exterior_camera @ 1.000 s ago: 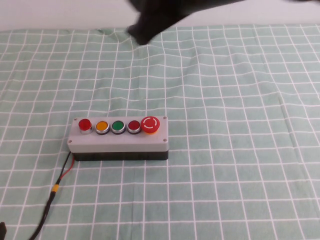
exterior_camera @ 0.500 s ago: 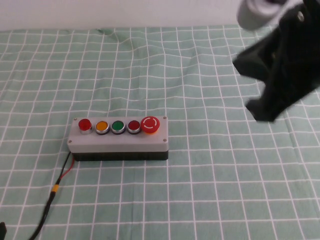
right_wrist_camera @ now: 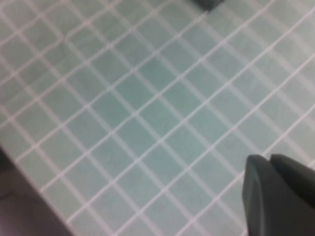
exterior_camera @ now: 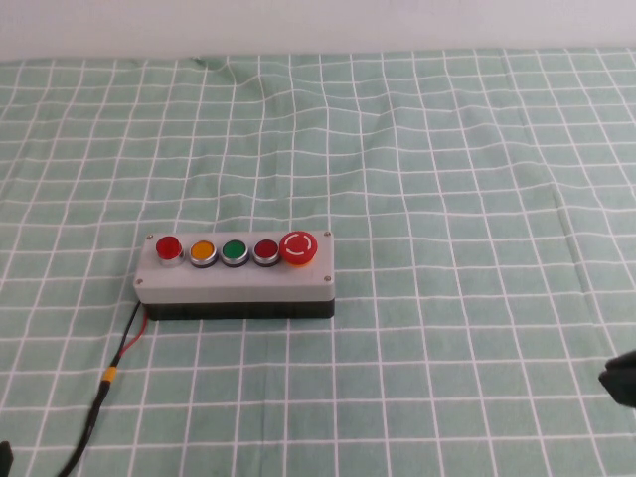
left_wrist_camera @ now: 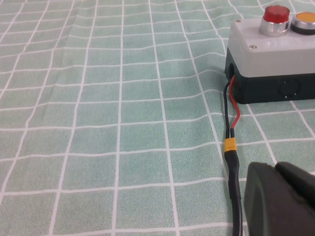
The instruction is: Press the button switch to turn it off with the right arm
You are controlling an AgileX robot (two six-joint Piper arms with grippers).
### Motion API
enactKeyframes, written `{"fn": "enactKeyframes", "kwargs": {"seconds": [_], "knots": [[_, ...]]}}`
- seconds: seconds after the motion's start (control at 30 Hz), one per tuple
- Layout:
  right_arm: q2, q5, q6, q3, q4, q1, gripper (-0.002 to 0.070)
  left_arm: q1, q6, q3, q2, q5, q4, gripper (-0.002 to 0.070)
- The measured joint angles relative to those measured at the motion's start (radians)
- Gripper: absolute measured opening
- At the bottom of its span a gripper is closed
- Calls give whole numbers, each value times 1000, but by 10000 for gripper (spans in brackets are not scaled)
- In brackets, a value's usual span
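Right hand point(exterior_camera: 621, 379) near the table's right edge, left hand point(left_wrist_camera: 280, 201) beside the button switch point(exterior_camera: 237, 277) cable (neither's fingers readable).

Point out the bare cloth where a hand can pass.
Free: all cloth right of the button switch up to the right gripper at the near right edge, and everything behind the box. Crowded: the near left corner, with the cable and left gripper.
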Motion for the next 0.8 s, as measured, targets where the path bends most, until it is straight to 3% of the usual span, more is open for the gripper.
{"fn": "enactKeyframes", "kwargs": {"seconds": [0.4,0.6,0.8], "knots": [[-22,104,0,8,102,-26,-8,0,0,0,0,0,0,-3],[-157,107,0,8,267,-261,-8,0,0,0,0,0,0,-3],[-361,18,0,8,201,-526,-8,0,0,0,0,0,0,-3]]}}
